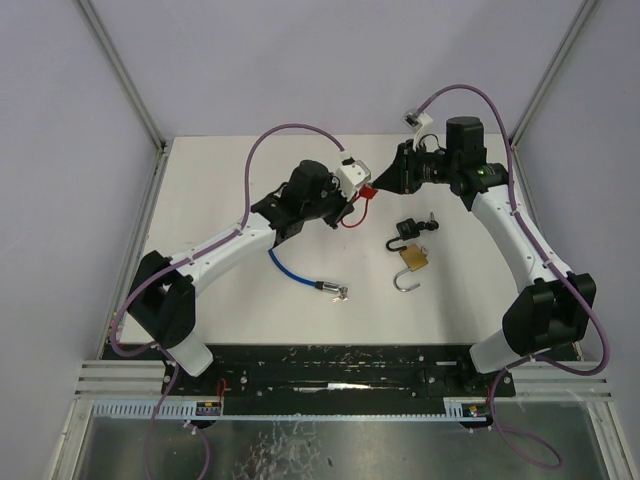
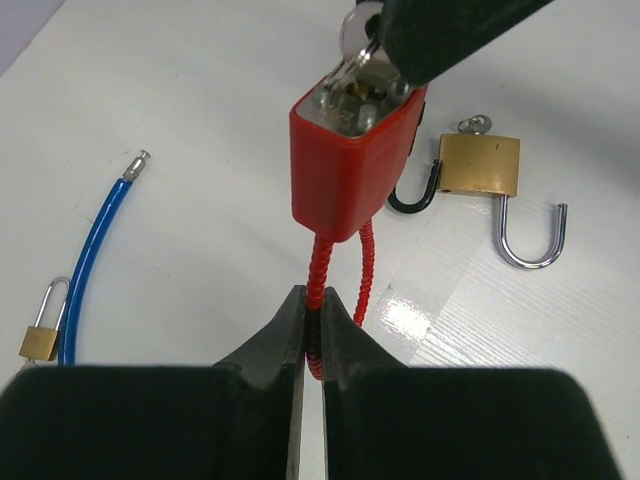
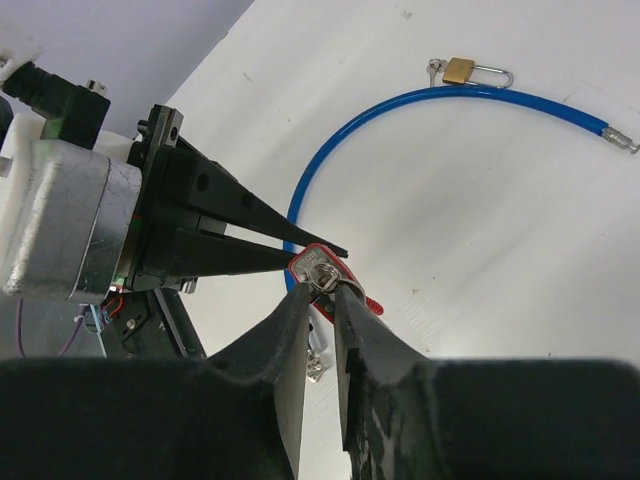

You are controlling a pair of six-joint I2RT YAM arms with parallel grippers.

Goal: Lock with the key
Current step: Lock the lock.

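Observation:
A red padlock (image 1: 367, 192) with a red flexible cable shackle (image 2: 318, 262) hangs in the air between my two grippers. My left gripper (image 2: 312, 308) is shut on the red cable just below the lock body (image 2: 355, 160). A silver key (image 2: 357, 45) sits in the lock's keyhole. My right gripper (image 3: 320, 285) is closing on that key (image 3: 322, 272) at the lock's keyed face. In the top view the left gripper (image 1: 347, 205) and the right gripper (image 1: 380, 185) meet at the lock, above the table's far middle.
A brass padlock (image 1: 415, 258) with an open steel shackle and a black padlock (image 1: 408, 228) lie on the table right of centre. A blue cable (image 1: 290, 270) with a small brass padlock (image 1: 340, 292) lies left of centre. Only the red cable dangles under the red lock.

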